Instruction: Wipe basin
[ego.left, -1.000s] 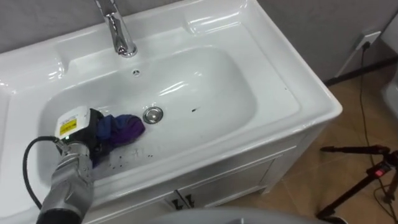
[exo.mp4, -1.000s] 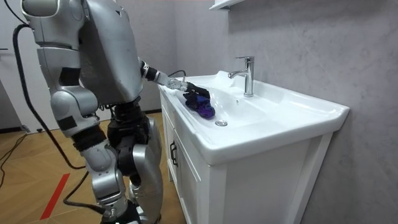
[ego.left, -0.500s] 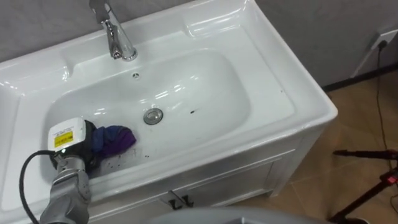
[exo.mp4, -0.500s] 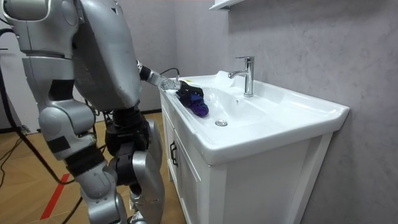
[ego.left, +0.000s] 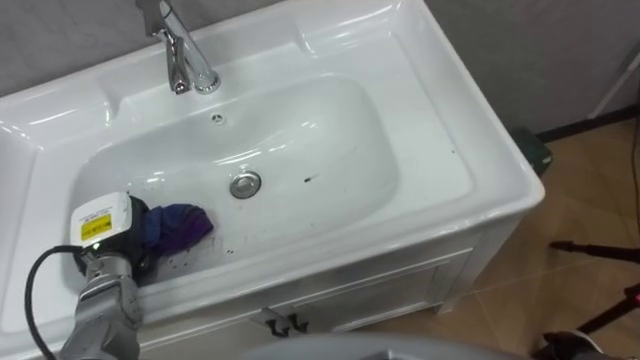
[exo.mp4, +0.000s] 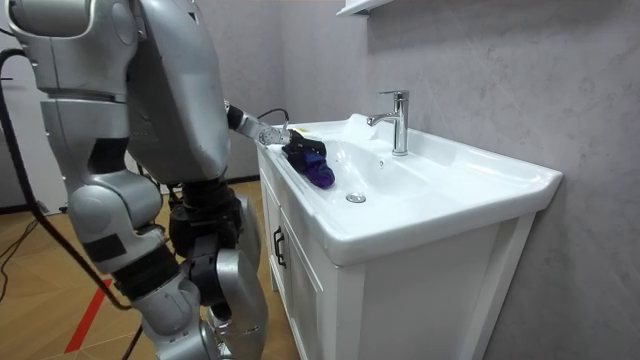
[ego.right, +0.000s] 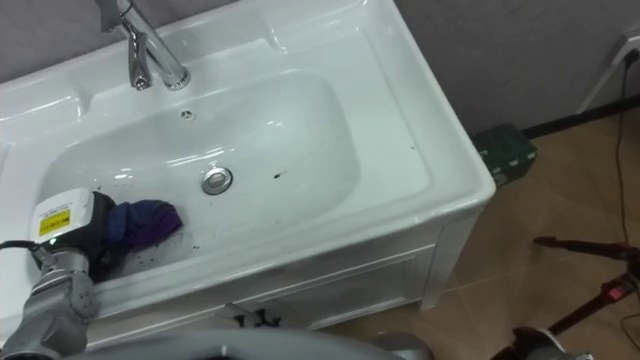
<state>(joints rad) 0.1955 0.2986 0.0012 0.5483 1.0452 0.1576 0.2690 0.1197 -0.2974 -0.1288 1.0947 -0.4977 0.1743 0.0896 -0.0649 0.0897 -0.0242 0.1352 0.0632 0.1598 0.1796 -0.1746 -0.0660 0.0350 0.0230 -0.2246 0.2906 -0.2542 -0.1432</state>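
A white basin (ego.left: 330, 150) is set in a white vanity cabinet (ego.left: 380, 290), with a chrome tap (ego.left: 180, 50) at the far edge and a round metal drain (ego.left: 245, 184) in the middle of the bowl. The robot stands at the near front of the vanity, at the room view's left of it, with its left arm reaching over the rim into the bowl. Its left hand (ego.left: 128, 240) sits low in the left end of the basin, close to the near wall. A bunched purple cloth (ego.left: 178, 224) lies against the basin floor, touching the hand and sticking out from it to the right, stopping just left of the drain. The fingers are hidden under the back of the hand and the cloth, so I cannot tell whether they clasp the cloth or only press on it. A single dark speck lies in the bowl right of the drain, and more lie near the cloth. To the right is a wooden floor (ego.left: 590, 200).
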